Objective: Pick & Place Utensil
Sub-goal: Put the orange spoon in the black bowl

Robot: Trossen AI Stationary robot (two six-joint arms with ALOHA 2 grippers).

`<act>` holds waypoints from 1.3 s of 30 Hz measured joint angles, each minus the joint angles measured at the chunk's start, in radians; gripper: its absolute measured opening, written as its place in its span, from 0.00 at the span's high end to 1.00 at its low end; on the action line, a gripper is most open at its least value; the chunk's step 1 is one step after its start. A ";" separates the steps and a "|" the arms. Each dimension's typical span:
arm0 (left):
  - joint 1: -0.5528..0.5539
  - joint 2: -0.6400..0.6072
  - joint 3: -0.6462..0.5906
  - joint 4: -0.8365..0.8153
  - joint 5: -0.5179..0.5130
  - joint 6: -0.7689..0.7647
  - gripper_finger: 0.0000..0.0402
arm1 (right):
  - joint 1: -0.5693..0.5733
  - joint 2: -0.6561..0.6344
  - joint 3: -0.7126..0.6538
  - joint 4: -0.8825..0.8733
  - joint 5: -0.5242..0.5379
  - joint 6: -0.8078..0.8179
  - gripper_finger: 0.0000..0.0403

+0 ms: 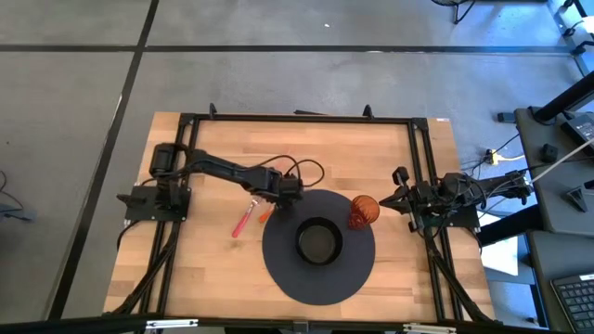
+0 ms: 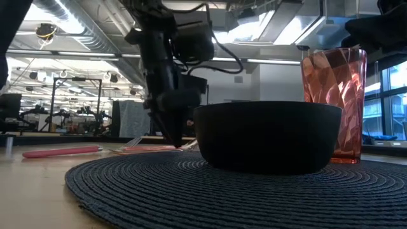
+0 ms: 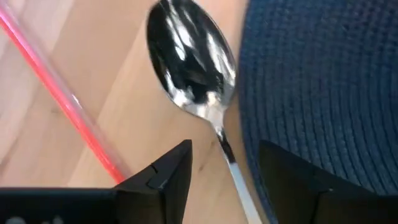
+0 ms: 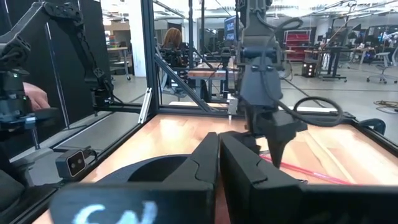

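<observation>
Two dark fingers [image 3: 168,171] of my left gripper [image 1: 278,197] stand apart, released, straddling the spoon [image 3: 194,74] handle. The spoon lies on the wood at the placemat [image 1: 320,278]'s ten o'clock edge, beside a pink utensil [image 1: 244,221]. Only the wrist view shows its bowl pointing away from the fingers. My right gripper [image 4: 219,162] waits clenched at three o'clock.

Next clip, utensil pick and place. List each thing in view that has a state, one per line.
Spoon: lying flat on the wood beside the mat, between the open fingers, not gripped.
Left gripper: open, low over the spoon's handle.
Right gripper: shut, empty, parked at the table's right edge.
Bowl: upright on the mat.
Red glass: upright at the mat's edge.
Red-handled utensil: lying flat on the wood.
Mat: flat on the table.
</observation>
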State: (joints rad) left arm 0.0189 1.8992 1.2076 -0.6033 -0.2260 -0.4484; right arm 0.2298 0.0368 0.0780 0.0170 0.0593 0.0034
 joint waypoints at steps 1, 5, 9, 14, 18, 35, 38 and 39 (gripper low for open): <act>0.005 0.000 0.000 0.002 0.000 0.000 0.56 | 0.000 0.000 0.000 0.000 0.000 0.005 0.96; 0.013 0.000 0.000 0.001 -0.001 0.004 0.57 | 0.000 0.000 0.000 0.000 0.000 0.011 0.96; 0.011 0.000 0.000 0.001 0.007 0.006 0.57 | 0.000 0.000 0.000 0.000 0.000 0.010 0.96; 0.012 0.011 0.000 0.022 -0.007 0.006 0.57 | 0.000 0.000 0.000 0.000 0.000 0.012 0.96; 0.017 0.035 0.001 0.044 0.017 0.006 0.57 | 0.000 0.000 0.000 0.000 0.000 0.012 0.96; 0.045 0.052 0.003 0.055 0.051 -0.001 0.75 | 0.000 0.000 0.000 0.000 0.000 0.013 0.96; 0.042 0.053 0.002 0.056 0.060 0.024 0.82 | 0.000 0.000 0.000 0.000 0.000 0.013 0.96; 0.039 0.053 0.002 0.056 0.056 0.032 0.84 | 0.000 0.000 0.000 0.000 0.000 0.012 0.96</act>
State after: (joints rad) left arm 0.0582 1.9522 1.2095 -0.5468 -0.1699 -0.4160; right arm 0.2298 0.0368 0.0780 0.0170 0.0593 0.0157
